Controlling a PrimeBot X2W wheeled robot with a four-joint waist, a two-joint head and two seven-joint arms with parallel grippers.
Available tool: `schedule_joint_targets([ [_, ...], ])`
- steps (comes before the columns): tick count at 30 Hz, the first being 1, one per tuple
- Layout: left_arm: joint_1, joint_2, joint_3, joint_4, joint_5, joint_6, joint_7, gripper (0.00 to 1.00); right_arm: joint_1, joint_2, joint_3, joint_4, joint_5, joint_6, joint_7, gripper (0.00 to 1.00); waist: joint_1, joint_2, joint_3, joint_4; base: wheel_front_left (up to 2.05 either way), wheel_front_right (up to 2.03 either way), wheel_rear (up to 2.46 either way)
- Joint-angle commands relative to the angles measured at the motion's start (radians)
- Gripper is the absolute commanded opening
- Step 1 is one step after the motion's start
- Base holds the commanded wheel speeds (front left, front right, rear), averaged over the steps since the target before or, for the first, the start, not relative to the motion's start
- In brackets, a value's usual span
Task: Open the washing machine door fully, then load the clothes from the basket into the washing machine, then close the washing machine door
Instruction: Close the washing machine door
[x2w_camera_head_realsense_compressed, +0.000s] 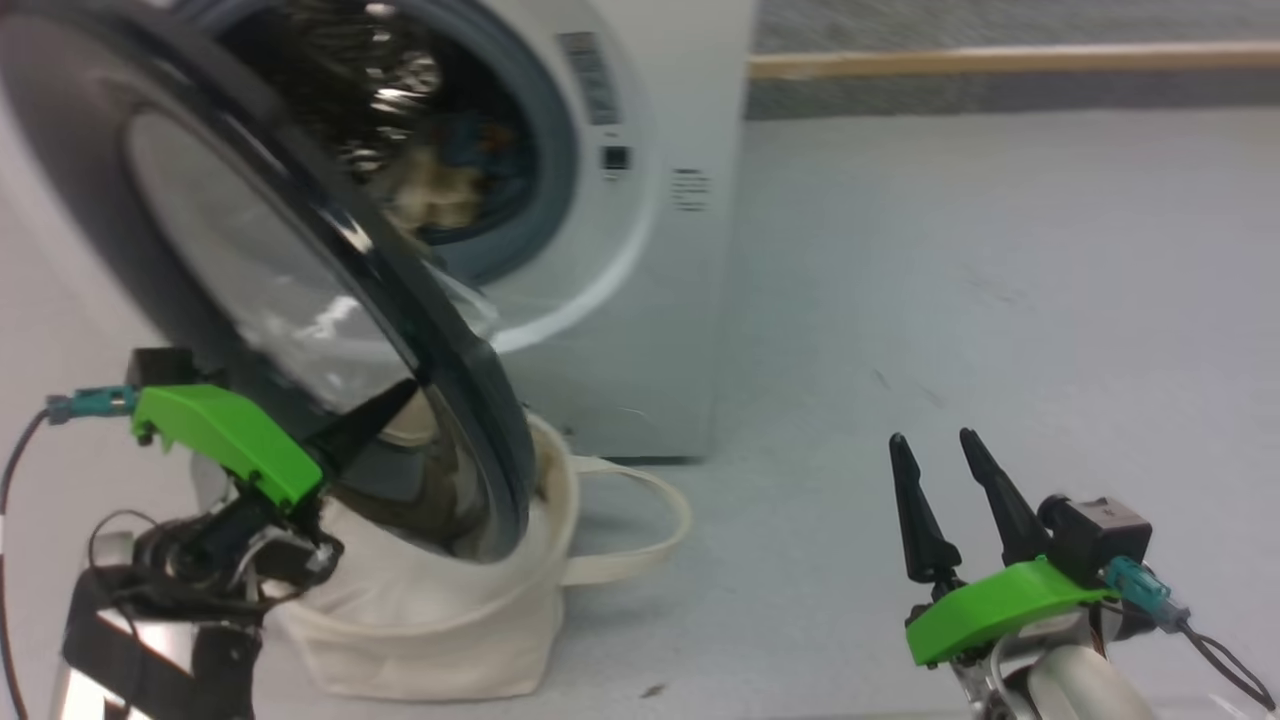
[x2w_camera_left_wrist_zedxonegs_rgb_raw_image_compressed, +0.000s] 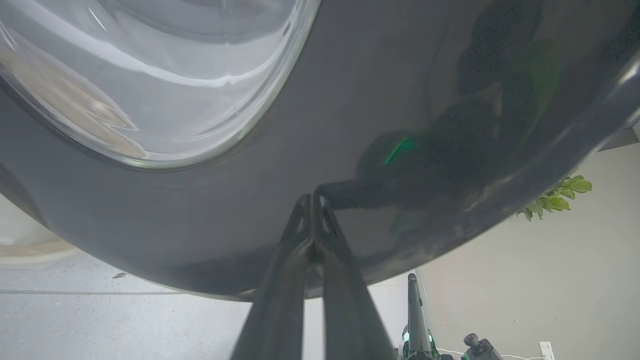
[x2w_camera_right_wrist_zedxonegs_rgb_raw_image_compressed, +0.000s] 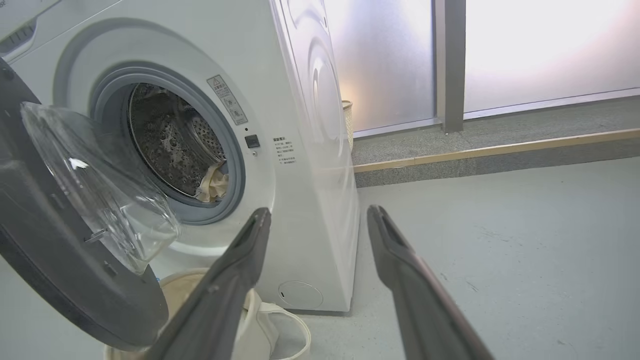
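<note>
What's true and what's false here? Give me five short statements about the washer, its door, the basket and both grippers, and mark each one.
1. The door of the washing machine is shut. False: it stands open, and the drum can be seen.
2. The left gripper has its fingers closed together, tips touching the door. True.
3. The right gripper holds a garment. False: it is open and empty, above the floor.
4. A cream cloth lies inside the drum. True.
5. The basket sits on top of the washing machine. False: it stands on the floor, below the open door.
</note>
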Motion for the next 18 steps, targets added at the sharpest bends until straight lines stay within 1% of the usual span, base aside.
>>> schedule_joint_targets([
  [1,-0.078,0.029,0.041,-0.018,0.006,-0.015,-0.018,0.00,-0.051,-0.008,0.013,-0.036,-0.012,0.000,-0.012,1.00,0.0000,0.0000,0.039,-0.100,0.00,0.00,0.00],
  [6,-0.126,0.049,0.073,0.046,0.011,-0.039,-0.084,0.00,-0.066,-0.008,0.010,-0.042,-0.015,0.000,-0.012,1.00,0.0000,0.0000,0.067,-0.181,0.00,0.00,0.00],
  [10,-0.161,0.060,0.083,0.097,0.015,-0.067,-0.123,0.00,-0.079,-0.005,0.011,-0.044,-0.017,0.000,-0.012,1.00,0.0000,0.0000,0.085,-0.222,0.00,0.00,0.00],
  [14,-0.187,0.067,0.084,0.143,0.016,-0.092,-0.147,0.00,-0.083,-0.005,0.008,-0.042,-0.016,0.000,-0.012,1.00,0.0000,0.0000,0.089,-0.228,0.00,0.00,0.00],
  [18,-0.196,0.069,0.078,0.175,0.017,-0.112,-0.159,0.00,-0.081,-0.007,0.007,-0.040,-0.015,0.000,-0.012,1.00,0.0000,0.0000,0.082,-0.197,0.00,0.00,0.00],
])
